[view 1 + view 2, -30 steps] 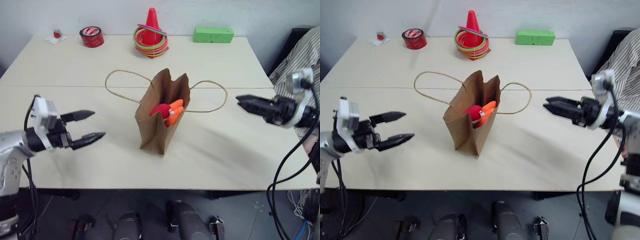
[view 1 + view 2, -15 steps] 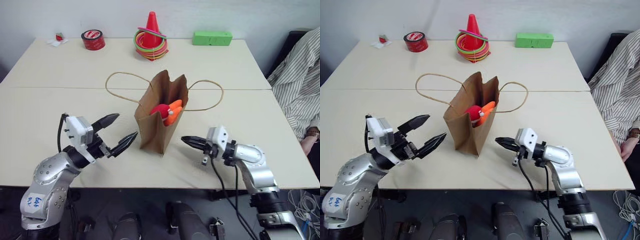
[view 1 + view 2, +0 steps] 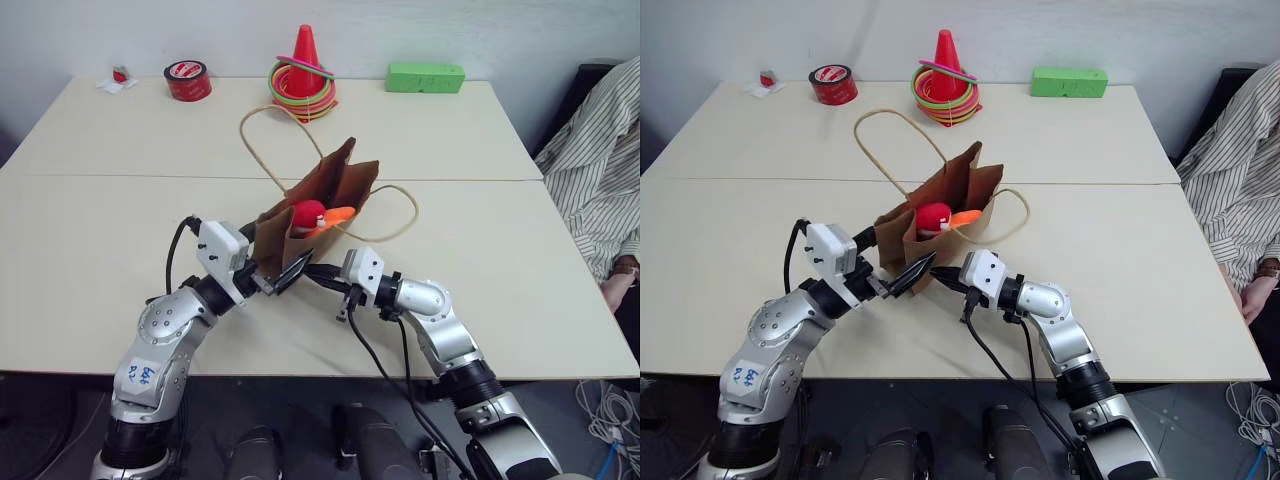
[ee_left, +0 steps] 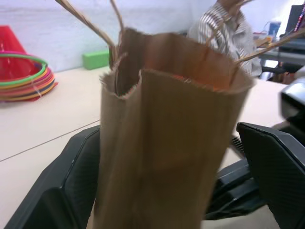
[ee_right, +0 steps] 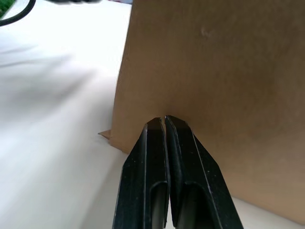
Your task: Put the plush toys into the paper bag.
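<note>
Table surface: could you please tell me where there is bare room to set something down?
Bare table left of the paper bag, and right of it toward the person's sleeve. Crowded: the far edge with tape roll, ring cone and green block, and around the bag.

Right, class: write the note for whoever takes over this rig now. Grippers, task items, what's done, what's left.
Left gripper: open, fingers either side of the paper bag.
Right gripper: shut, tips against the bag's lower side.
Red plush toy and orange plush toy: both inside the bag, showing at its mouth.
Done: toys bagged.
Left: probably just steady the bag and back both arms away.
</note>
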{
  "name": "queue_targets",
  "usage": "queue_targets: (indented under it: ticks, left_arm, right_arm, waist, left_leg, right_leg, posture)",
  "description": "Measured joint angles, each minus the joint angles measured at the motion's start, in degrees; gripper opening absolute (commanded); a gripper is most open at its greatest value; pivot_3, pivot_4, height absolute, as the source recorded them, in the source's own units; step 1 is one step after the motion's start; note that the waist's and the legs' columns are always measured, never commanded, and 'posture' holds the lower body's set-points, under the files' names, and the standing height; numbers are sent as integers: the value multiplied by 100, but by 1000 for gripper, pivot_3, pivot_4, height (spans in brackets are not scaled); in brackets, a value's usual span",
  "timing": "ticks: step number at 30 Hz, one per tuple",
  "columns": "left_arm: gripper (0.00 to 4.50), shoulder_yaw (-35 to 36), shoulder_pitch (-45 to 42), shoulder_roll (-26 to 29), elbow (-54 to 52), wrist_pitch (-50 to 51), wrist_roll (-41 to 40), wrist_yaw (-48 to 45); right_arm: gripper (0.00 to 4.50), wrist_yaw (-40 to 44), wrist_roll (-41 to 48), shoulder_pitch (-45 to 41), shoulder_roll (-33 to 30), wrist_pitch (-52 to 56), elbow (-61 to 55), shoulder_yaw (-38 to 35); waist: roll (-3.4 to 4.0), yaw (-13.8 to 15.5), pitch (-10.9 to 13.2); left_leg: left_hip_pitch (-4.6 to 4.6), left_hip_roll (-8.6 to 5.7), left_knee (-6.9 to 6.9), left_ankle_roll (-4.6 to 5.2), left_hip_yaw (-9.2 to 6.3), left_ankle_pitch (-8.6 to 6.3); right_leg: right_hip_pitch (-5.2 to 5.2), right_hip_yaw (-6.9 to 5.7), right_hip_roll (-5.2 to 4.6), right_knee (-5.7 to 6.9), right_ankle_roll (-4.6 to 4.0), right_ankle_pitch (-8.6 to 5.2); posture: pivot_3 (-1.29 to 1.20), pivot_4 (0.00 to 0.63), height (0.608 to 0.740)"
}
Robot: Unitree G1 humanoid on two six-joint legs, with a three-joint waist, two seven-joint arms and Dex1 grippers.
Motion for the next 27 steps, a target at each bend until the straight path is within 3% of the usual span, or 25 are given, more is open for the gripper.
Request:
queue_targets:
  ticks: [8,13,19,25,27]
  left_arm:
    - [1413,6,-224,110,557,-213,-14,-433]
    - [37,221,-604,750,1173,-246,-624,-1699]
    - [37,233,-1656,1932,2716,-212,-1164,-4445]
    - [37,-148,-2556,1824,3925,-708,-955,-5886]
    - [37,-291,-2642,1951,3961,-596,-1017,-5897]
  right_arm:
    - [0,190,272,326,-250,251,-548,-16]
    - [0,574,901,1054,-1130,791,-1555,-346]
    - [0,1223,1663,2121,-2742,1231,-2276,-1612]
    - [0,1461,1774,2646,-3182,981,-2172,-2271]
    - [0,1441,1835,2783,-3181,1021,-2192,-2321]
  waist:
    - [0,15,0]
    - [0,60,0]
    - [0,141,0]
    - [-3,139,1]
    - [-3,124,1]
  left_leg:
    - [-2,0,0,1,-1,0]
    - [-3,-3,0,2,-3,-1]
    - [0,-30,0,3,2,-2]
    - [-5,-26,2,10,0,-7]
    - [-4,-24,1,3,1,-3]
  right_leg:
    - [0,-3,-2,-2,0,0]
    - [0,-6,-3,-6,0,0]
    - [1,-8,4,-12,-1,-2]
    - [0,-6,13,-14,1,-2]
    - [0,-2,13,-13,2,-3]
  posture:
    - [0,150,740]
    - [0,150,740]
    - [0,150,740]
    - [0,150,740]
    - [0,150,740]
